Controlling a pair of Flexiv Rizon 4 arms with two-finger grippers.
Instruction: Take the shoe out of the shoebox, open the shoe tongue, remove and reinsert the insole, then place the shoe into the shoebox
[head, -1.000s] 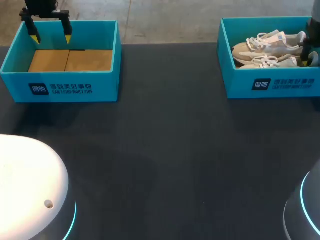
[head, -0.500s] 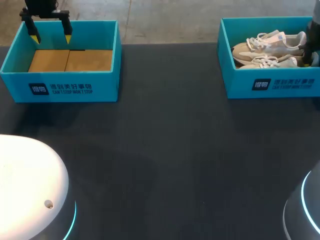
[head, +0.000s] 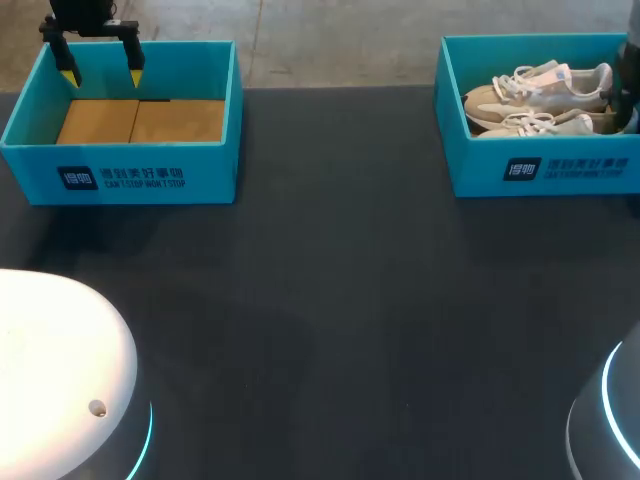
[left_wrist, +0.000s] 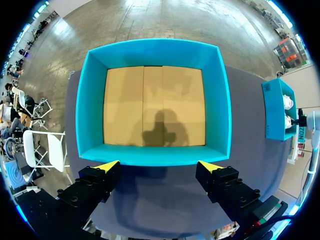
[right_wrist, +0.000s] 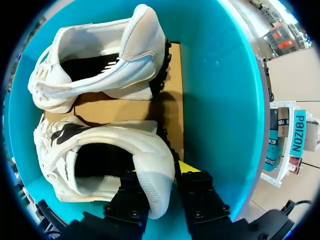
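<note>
Two pale beige shoes lie side by side in the right teal shoebox (head: 540, 172). The nearer shoe (head: 540, 125) (right_wrist: 100, 155) has its heel toward my right gripper (head: 627, 108) (right_wrist: 159, 176). That gripper reaches down into the box, one finger inside the shoe's opening and the other behind the heel, shut on the heel. The farther shoe (head: 535, 85) (right_wrist: 100, 65) lies untouched beyond it. My left gripper (head: 100, 62) (left_wrist: 160, 167) hangs open over the near part of the left teal shoebox (head: 120, 172) (left_wrist: 155, 155), which holds only a cardboard floor.
The dark table (head: 330, 300) spreads between the two boxes. The right box's wall (right_wrist: 220, 100) stands close beside my right gripper's outer finger. Both arm bases sit at the near corners.
My right gripper's fingers have closed in on the nearer shoe's heel, and its yellow tip no longer shows in the head view. The left arm has not moved.
</note>
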